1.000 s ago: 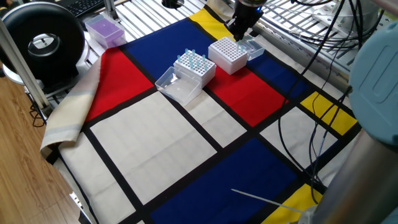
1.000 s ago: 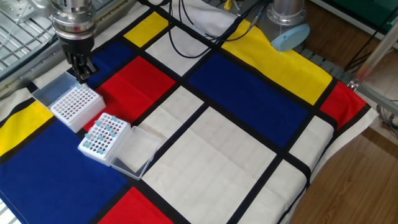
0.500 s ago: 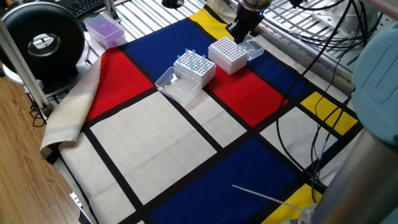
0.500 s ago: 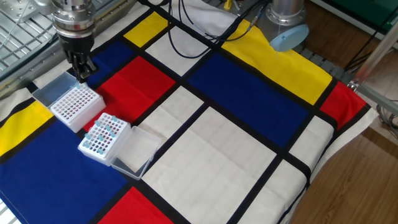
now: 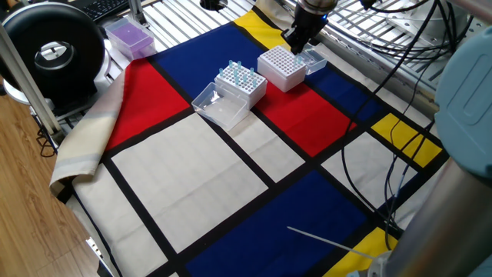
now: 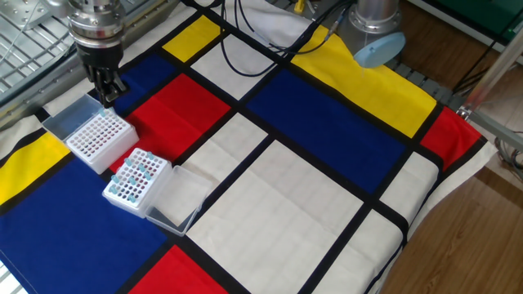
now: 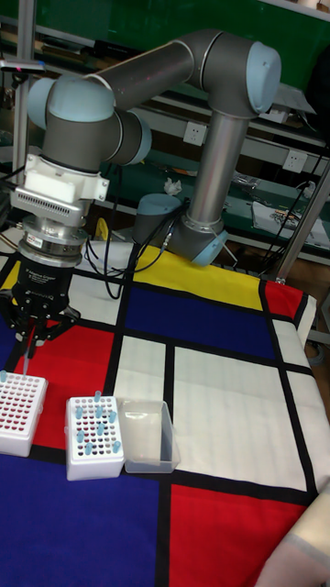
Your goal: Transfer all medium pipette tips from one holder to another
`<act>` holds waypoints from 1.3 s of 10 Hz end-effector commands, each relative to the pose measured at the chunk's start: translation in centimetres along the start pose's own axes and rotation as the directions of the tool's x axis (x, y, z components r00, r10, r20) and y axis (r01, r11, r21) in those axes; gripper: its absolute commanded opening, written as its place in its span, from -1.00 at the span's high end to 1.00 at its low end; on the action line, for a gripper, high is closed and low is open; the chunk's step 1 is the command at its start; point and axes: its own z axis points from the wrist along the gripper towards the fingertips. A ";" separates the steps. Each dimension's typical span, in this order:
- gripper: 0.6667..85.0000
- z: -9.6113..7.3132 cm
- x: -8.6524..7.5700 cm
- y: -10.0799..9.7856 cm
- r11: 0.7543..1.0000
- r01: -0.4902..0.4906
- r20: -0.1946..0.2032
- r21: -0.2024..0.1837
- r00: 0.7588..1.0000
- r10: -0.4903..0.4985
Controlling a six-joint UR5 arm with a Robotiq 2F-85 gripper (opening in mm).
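Above the far corner of the table (image 6: pixel 327 212), draped in a red, blue, yellow and white block-patterned cloth (image 5: pixel 192 177), the claw (image 7: pixel 32 353) hangs with its fingers drawn narrowly together on one slender pale-blue translucent pipette tip (image 7: pixel 27 359), just over the white perforated holder box (image 6: pixel 100 140) nearest the table's corner. One tip (image 7: pixel 3 377) already stands at that box's corner. Just beside it, a second white perforated holder box (image 5: pixel 241 82) carries the remaining pale-blue tips (image 7: pixel 98 417), its clear hinged lid (image 7: pixel 147 436) lying open on the cloth.
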 end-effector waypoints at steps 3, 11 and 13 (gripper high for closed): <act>0.98 0.4 -0.1 0.1 1.000 0.000 0.015 -0.027 1.000 0.000; 0.81 0.7 1.7 -0.2 0.995 0.076 -0.060 -0.059 0.995 -0.080; 0.72 0.8 1.7 -0.2 0.994 0.091 -0.060 -0.063 0.994 -0.095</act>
